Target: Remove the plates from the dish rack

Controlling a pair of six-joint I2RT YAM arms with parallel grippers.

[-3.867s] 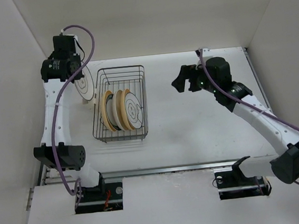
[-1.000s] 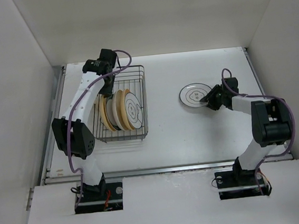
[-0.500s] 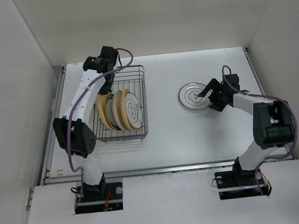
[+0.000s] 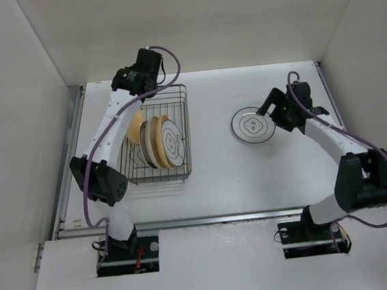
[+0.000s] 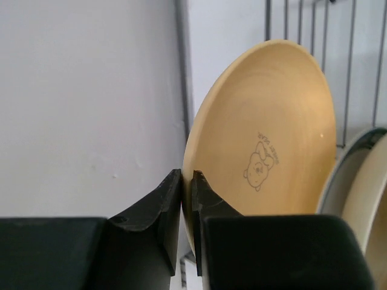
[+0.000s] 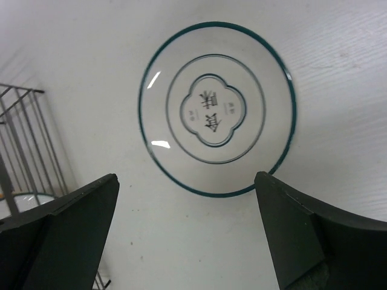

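Bright, even diffuse light, soft shadows, two small glare streaks on the white plate [image 6: 217, 109], focus sharp

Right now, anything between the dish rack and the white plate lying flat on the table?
Nothing. The top external view shows bare table between the dish rack and the white plate; the right wrist view agrees.

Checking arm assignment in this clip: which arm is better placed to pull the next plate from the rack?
Left. The left gripper is shut on the rim of the yellow plate at the dish rack; the right gripper hangs open by the white plate on the table.
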